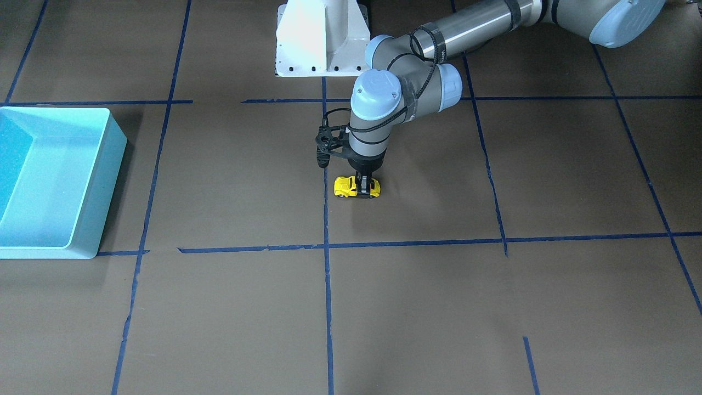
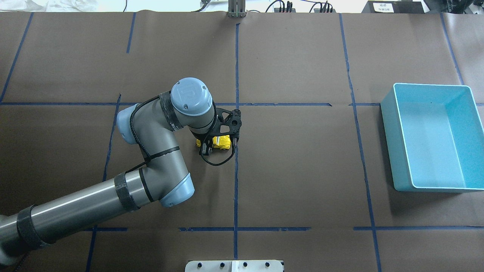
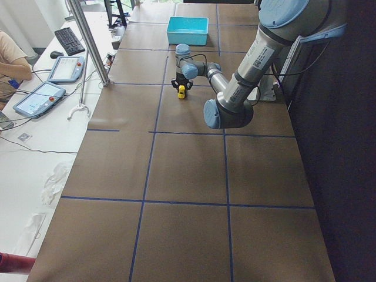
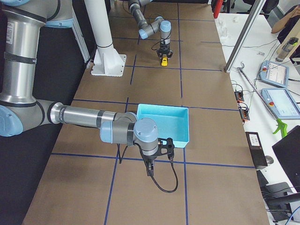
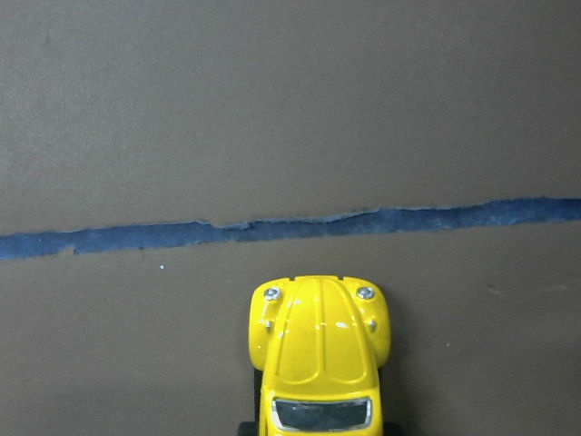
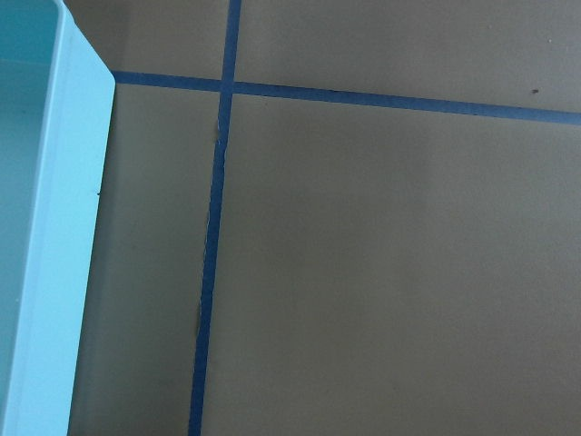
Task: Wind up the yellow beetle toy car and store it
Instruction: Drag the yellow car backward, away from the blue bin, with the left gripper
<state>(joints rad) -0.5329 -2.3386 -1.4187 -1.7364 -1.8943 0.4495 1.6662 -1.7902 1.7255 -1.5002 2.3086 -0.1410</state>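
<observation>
The yellow beetle toy car (image 1: 351,187) stands on the brown table near its middle, by a blue tape line. My left gripper (image 1: 363,185) points straight down on it, with the fingers closed across the car's body. The car also shows under the wrist in the overhead view (image 2: 221,142) and in the left wrist view (image 5: 320,350), hood towards a tape line. My right gripper (image 4: 149,171) hangs over the table beside the light blue bin (image 4: 164,123). It shows only in the exterior right view, so I cannot tell whether it is open or shut.
The light blue bin (image 2: 431,186) is empty and sits at the table's right side in the overhead view, far from the car. Its wall fills the left edge of the right wrist view (image 6: 54,272). The white robot base (image 1: 321,38) stands behind the car.
</observation>
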